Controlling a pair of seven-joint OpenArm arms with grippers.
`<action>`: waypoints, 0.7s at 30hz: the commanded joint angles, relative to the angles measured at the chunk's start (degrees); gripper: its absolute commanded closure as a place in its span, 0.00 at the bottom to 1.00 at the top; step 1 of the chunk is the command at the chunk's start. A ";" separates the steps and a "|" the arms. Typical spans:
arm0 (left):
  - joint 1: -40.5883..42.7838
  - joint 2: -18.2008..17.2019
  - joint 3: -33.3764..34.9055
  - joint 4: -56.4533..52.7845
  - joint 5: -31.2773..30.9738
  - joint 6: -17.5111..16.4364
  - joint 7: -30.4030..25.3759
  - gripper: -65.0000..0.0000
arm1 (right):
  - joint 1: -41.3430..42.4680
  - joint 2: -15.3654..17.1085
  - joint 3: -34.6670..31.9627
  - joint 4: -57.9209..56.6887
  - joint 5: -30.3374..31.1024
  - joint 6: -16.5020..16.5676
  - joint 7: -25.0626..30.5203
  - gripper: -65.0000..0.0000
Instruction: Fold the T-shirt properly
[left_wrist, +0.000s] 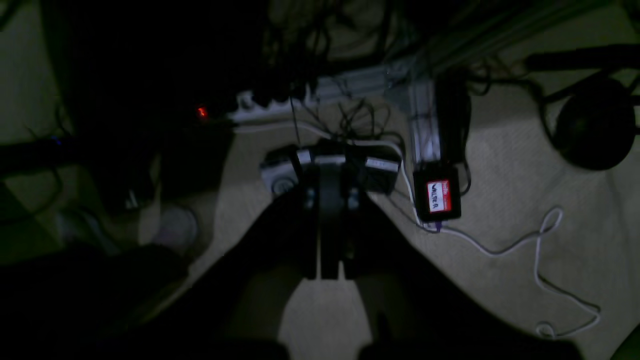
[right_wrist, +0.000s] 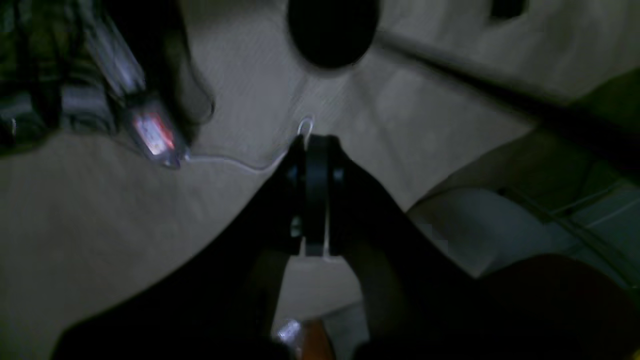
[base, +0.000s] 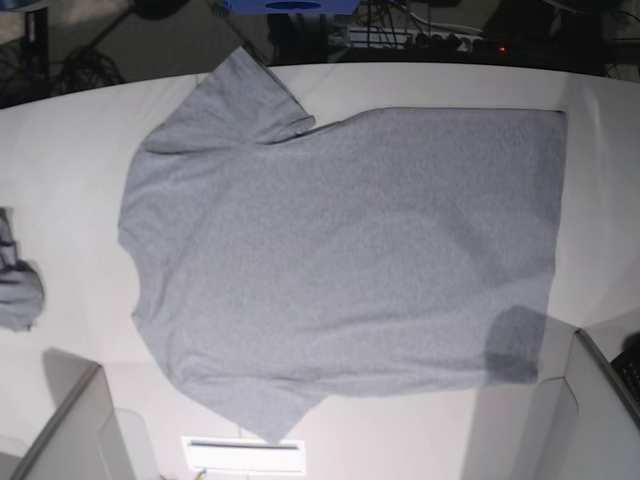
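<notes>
- T-shirt (base: 340, 260): heather-grey, short-sleeved, spread flat with its plain side up. It covers most of the tabletop (base: 60, 150). The collar end lies toward the left edge of the base view and the hem toward the right edge. One sleeve reaches the far edge, the other the near edge.
- Small grey cloth lump (base: 18, 280): darker stripes, at the left edge of the tabletop, apart from the T-shirt.
- White label strip (base: 245, 455): at the near edge, just beside the near sleeve.
- Left gripper (left_wrist: 327, 272): fingers pressed together with nothing between them. It hangs off the tabletop above the floor, over a power strip (left_wrist: 270, 102), a black box with a red label (left_wrist: 437, 195) and a looping white cable (left_wrist: 537, 250).
- Right gripper (right_wrist: 315, 145): fingers likewise together and empty, over pale carpet. The view is dim and blurred.
- Neither gripper shows in the base view; both are well away from the T-shirt.
</notes>
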 joint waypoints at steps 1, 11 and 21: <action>2.96 -0.52 0.01 3.42 -1.61 0.28 -1.31 1.00 | -2.02 -0.37 1.63 4.72 0.12 -0.27 0.27 1.00; 13.07 -6.85 -0.08 32.70 -12.51 0.36 -1.40 1.00 | -5.89 -7.05 4.98 42.87 3.46 -0.27 -10.19 1.00; 11.32 -1.93 -10.98 43.68 -8.46 0.36 -1.40 1.00 | 1.67 -3.27 4.01 51.40 23.60 -0.19 -22.94 1.00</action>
